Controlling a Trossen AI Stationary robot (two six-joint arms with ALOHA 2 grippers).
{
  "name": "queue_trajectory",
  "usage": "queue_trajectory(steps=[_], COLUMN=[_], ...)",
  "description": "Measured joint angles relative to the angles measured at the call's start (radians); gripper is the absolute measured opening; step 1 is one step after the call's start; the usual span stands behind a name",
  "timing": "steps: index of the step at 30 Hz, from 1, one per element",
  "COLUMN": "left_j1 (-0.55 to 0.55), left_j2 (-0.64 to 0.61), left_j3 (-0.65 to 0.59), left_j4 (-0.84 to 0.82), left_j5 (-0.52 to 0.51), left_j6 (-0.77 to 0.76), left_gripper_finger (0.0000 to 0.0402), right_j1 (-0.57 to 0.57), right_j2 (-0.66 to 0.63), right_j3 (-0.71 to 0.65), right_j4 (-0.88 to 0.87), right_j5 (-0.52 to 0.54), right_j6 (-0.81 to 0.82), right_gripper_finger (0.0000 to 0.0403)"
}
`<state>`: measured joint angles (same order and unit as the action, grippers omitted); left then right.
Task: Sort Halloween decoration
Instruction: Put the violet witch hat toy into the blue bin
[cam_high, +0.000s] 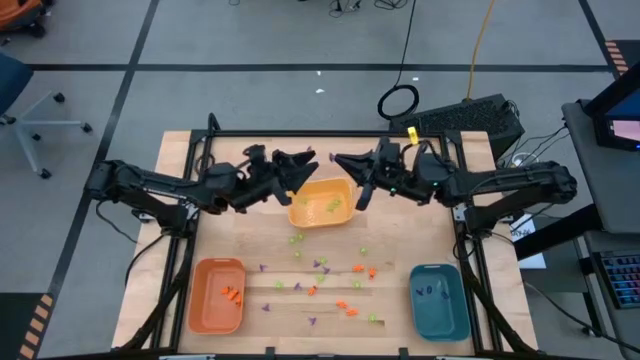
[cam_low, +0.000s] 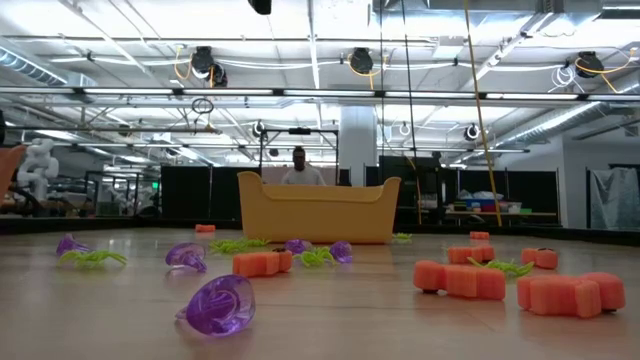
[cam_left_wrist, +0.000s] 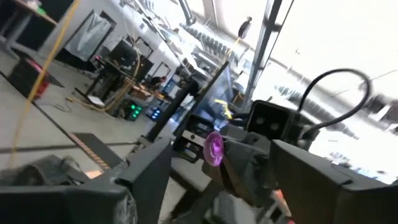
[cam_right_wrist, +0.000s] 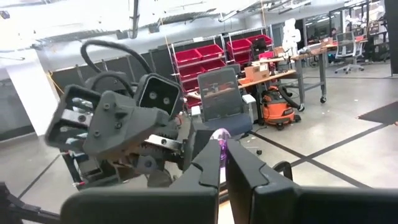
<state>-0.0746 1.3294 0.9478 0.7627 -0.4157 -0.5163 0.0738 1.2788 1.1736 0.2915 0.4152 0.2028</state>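
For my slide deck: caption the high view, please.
Left gripper and right gripper face each other near the yellow tray, decoration pieces scattered across the table.

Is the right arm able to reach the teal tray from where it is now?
Probably yes. The teal tray lies on the right arm's own side, nothing stands between them, and the right gripper, shut on a purple piece, hangs above the table.
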Motion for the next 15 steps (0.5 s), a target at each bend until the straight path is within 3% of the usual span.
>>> queue_trajectory(steps=[7, 15], left_j1=[0.0, 0.0], left_j2=[-0.113, -0.213], left_j3=[0.0, 0.0], left_j4=[-0.179, -0.432], left_j5=[0.049, 0.071], left_j6=[-0.055, -0.056], left_gripper_finger=[0.0276, 0.0276], right_j1=[0.02, 0.13], right_j2=[-0.133, -0.257], right_j3=[0.0, 0.0], right_j4=[-0.202, -0.426], right_j5=[-0.001, -0.057], right_j6=[0.139, 0.271], right_gripper_finger=[0.0, 0.0])
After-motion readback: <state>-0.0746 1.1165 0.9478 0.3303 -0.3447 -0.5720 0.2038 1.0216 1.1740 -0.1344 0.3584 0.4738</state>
